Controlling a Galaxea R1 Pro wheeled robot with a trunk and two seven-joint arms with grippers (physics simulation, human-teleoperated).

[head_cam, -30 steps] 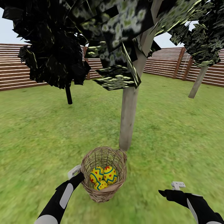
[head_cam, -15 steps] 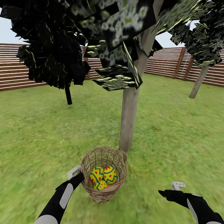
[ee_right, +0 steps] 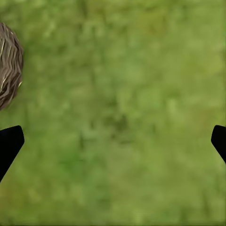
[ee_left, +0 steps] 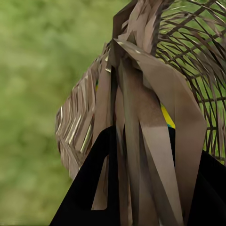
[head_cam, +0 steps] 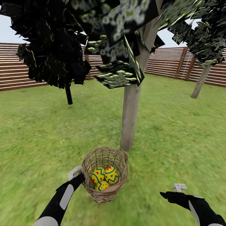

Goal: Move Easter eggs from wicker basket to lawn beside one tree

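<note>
The wicker basket [head_cam: 105, 195] hangs just above the lawn [head_cam: 37, 131], right in front of the tree's pale trunk [head_cam: 130, 116]. Three yellow Easter eggs [head_cam: 104, 178] with blue zigzags and red spots lie inside it. My left gripper [head_cam: 81, 175] is shut on the basket's left rim; in the left wrist view the braided rim [ee_left: 141, 108] runs between the black fingers [ee_left: 89, 188], with a yellow sliver of egg [ee_left: 166, 117] behind the weave. My right gripper [ee_right: 113, 141] stands open over bare grass to the right of the basket [ee_right: 8, 70].
Dark blocky foliage [head_cam: 119, 37] hangs low over the trunk. A dark tree with a thin black trunk [head_cam: 69, 94] stands back left, another pale-trunked tree [head_cam: 199, 82] back right. A brown slatted fence [head_cam: 12, 70] rings the garden.
The whole view has shifted slightly, so the camera moved. The basket stays in my left gripper with the eggs inside, and the right arm holds its place.
</note>
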